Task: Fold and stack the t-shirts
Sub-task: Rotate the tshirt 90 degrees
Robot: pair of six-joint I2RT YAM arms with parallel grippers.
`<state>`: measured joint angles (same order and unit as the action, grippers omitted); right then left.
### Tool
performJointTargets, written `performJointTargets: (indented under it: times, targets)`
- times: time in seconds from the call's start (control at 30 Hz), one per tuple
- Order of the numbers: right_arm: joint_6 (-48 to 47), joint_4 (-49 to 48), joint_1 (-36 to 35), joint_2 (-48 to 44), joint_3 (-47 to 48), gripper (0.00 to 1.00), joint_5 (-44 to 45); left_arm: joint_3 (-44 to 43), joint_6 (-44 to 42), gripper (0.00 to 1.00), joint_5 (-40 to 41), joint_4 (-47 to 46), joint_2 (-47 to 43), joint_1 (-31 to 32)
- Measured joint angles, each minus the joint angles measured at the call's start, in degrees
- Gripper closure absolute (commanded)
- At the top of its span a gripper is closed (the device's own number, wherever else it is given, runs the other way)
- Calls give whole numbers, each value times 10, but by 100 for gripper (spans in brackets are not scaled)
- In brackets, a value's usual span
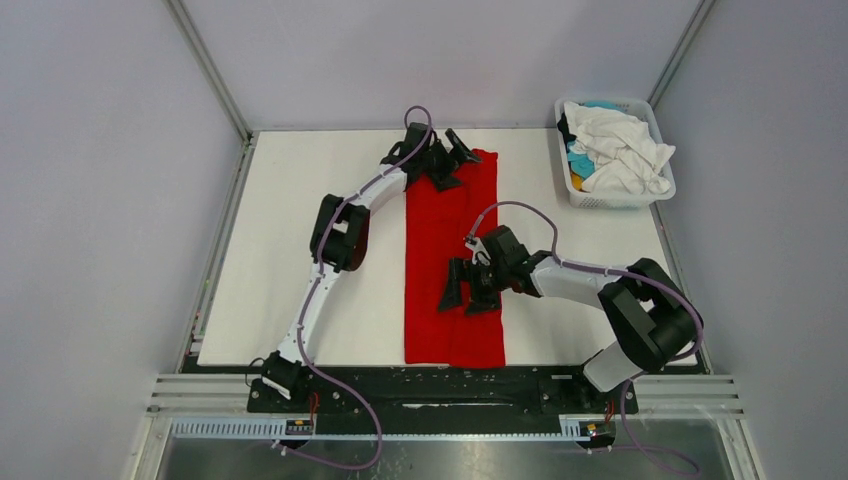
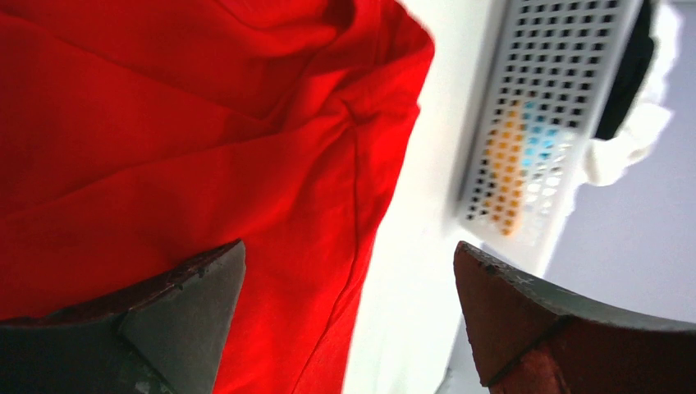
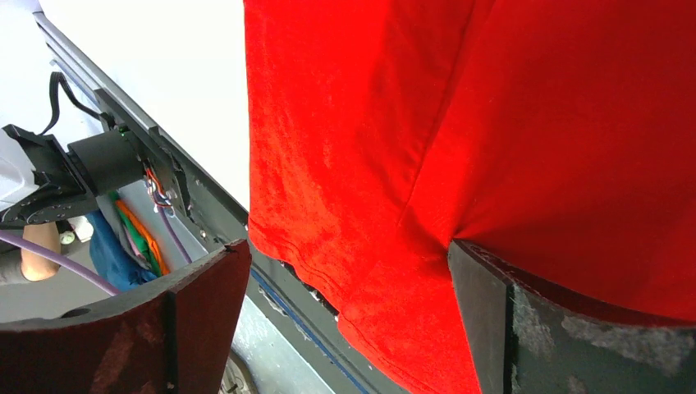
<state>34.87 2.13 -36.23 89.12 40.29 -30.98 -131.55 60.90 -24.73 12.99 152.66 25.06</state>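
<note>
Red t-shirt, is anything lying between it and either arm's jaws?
Nothing visible. The left gripper at its far end and the right gripper at mid-length hang over the red t-shirt, jaws open, only cloth below. The basket sits apart, far right.

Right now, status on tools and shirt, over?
Open and empty: left tool, right tool, both over cloth. The red t-shirt lies in a long strip. Path clear; other shirts in basket.
</note>
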Motion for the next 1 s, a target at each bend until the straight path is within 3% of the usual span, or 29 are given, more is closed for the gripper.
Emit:
performJointTargets:
  times: [0.37, 0.73, 0.87, 1.0]
  targets:
    - [4, 53, -5, -79, -13, 2, 91, -36, 32, 1, -16, -135, 55, 9]
    - [17, 103, 9, -183, -14, 2, 197, -52, -12, 1, -14, -143, 48, 17]
    - [39, 109, 58, -253, -36, 2, 222, 102, -62, 1, -19, -90, -99, 17]
    - [35, 115, 102, -320, -71, 2, 228, 316, -138, 1, 21, -44, -357, 26]
